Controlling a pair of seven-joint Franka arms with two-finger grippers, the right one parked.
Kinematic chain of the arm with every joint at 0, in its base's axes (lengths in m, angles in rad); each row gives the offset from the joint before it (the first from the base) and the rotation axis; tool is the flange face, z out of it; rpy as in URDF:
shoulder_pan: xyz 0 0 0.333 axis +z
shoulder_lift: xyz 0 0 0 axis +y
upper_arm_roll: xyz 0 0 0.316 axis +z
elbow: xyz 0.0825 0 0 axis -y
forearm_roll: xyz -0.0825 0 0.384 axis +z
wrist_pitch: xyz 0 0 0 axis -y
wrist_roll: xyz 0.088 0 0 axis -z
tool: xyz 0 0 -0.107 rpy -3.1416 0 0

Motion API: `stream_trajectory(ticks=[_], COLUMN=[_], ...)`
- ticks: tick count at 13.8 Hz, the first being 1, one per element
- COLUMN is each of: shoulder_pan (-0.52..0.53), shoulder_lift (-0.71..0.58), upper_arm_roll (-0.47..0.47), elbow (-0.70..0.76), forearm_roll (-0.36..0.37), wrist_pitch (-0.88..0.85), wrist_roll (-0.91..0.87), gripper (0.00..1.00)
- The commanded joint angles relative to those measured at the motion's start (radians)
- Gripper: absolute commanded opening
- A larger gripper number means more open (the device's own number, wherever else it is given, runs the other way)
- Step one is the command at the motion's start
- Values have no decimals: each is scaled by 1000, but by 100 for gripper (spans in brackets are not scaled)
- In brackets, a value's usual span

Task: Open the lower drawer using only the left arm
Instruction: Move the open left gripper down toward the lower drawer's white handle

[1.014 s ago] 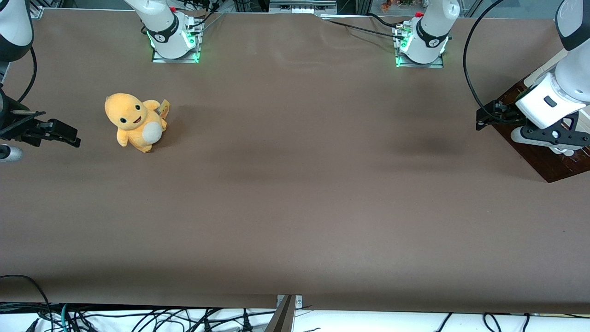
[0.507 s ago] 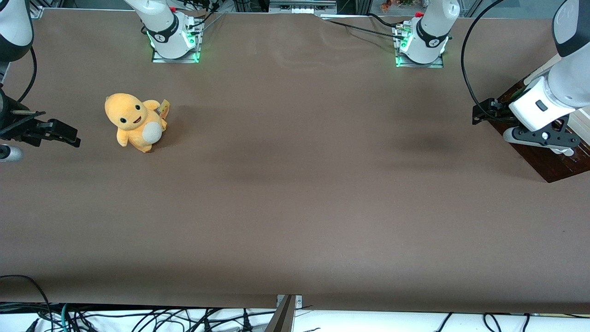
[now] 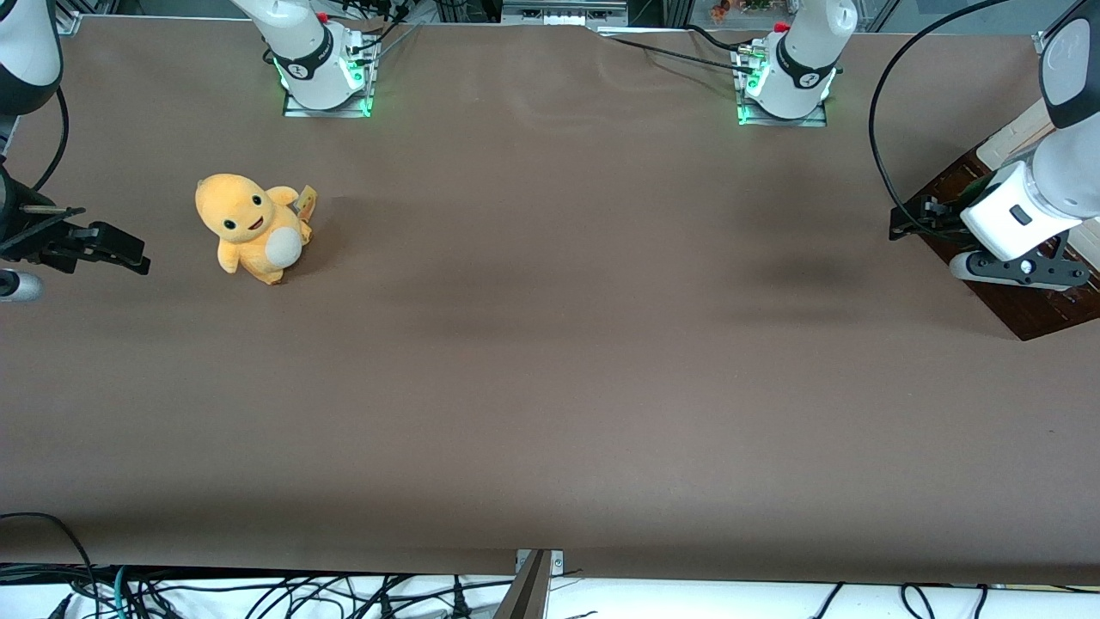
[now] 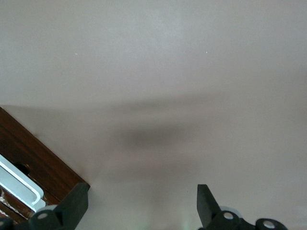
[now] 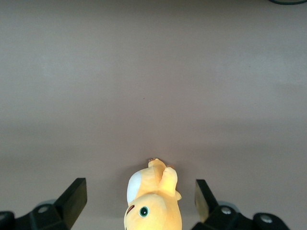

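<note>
The brown table (image 3: 550, 387) fills the front view. At the working arm's end, the left arm (image 3: 1061, 155) reaches down over the dark-brown lower drawer (image 3: 1023, 305), which lies at the table's edge. Its gripper (image 4: 141, 206) hangs high above the table beside the drawer's corner, jaws spread wide and holding nothing. In the wrist view the drawer's white bar handle (image 4: 19, 184) lies near one fingertip (image 4: 76, 203). A yellow plush toy (image 3: 251, 227) sits well apart, toward the parked arm's end

High front overview of table (image 3: 550, 361); both wrist cameras close, downward.
</note>
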Motion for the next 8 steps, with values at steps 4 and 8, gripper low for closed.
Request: stream_trajectory(ticks=[4, 8], shoulder_pan=[-16, -42], shoulder_lift=[57, 141], upper_arm_roll=[-19, -19], elbow=[94, 91], forearm_roll=[226, 433], wrist_pitch=[-68, -157], wrist_roll=[-20, -135], gripper=[100, 100])
